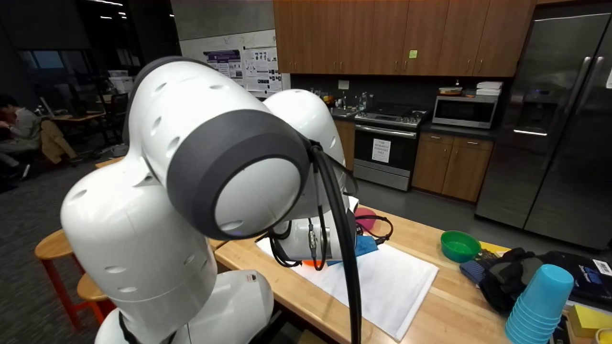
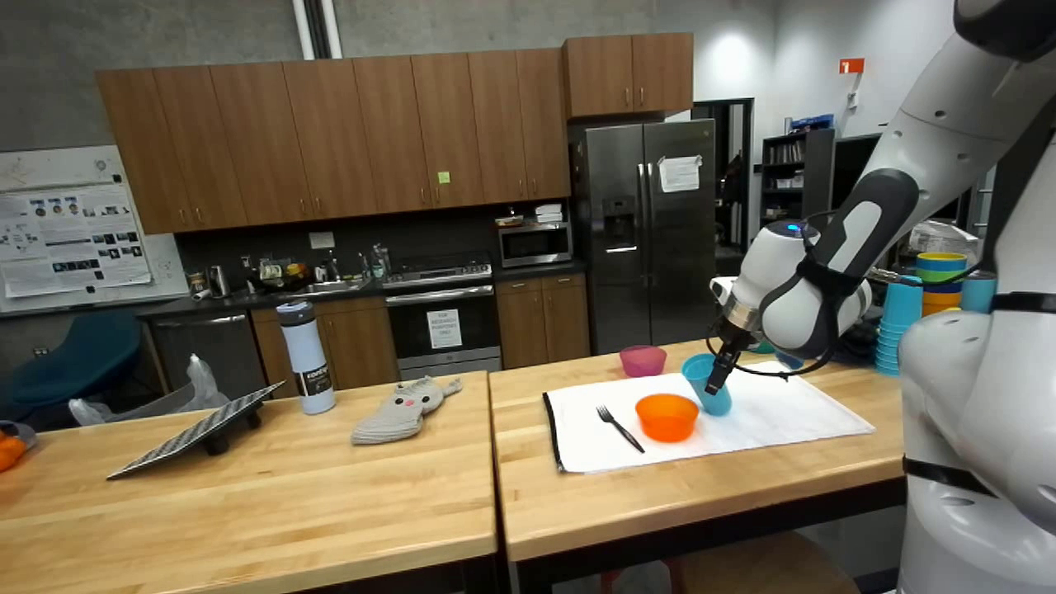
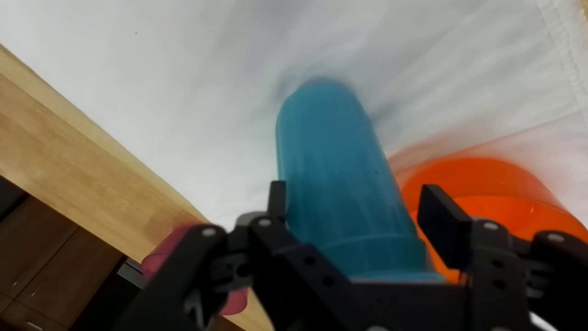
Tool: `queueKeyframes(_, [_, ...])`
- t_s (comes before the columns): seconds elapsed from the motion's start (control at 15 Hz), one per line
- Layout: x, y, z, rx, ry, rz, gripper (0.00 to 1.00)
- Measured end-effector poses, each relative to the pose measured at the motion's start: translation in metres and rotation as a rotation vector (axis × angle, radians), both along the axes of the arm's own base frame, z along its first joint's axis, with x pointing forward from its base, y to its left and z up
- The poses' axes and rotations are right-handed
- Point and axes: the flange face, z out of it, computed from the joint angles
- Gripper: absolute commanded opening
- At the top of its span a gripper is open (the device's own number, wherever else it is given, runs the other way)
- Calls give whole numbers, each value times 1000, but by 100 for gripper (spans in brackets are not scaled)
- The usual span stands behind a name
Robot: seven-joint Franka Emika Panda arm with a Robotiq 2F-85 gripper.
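Cabinets (image 2: 346,140) in brown wood stretch over the upper left of the frame in an exterior view, and a white robot arm (image 2: 965,124) comes in from the right edge. Next size down is the pale wood worktop (image 2: 594,503), lower right, with a white cloth (image 2: 792,421) spread on it. Orange bowl (image 2: 667,417) sits on the cloth, right of center; pink bowl (image 2: 643,361) is just beyond it on bare wood. Then the blue cup (image 3: 330,170) — tilted, right by the orange bowl, and dead center in the wrist view. Can't tell if its base touches the cloth. Black fork (image 2: 620,429) lies left of the orange bowl. Smallest bit: the fingers (image 3: 443,225), pretty wide around the cup, lower half of the wrist view — gap showing on the right, left one touching or super close, hard to say.
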Motion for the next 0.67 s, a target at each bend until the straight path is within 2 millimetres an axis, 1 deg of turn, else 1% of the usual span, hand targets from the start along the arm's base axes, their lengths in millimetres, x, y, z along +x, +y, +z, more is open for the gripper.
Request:
queueKeyframes(0.07, [-1,-2,0,1,-3,6,37])
queueKeyframes(0.33, [-3,-7,1,10,-13,15,31])
queueKeyframes(0.67, [-5,-13,1,23,-20,15,31])
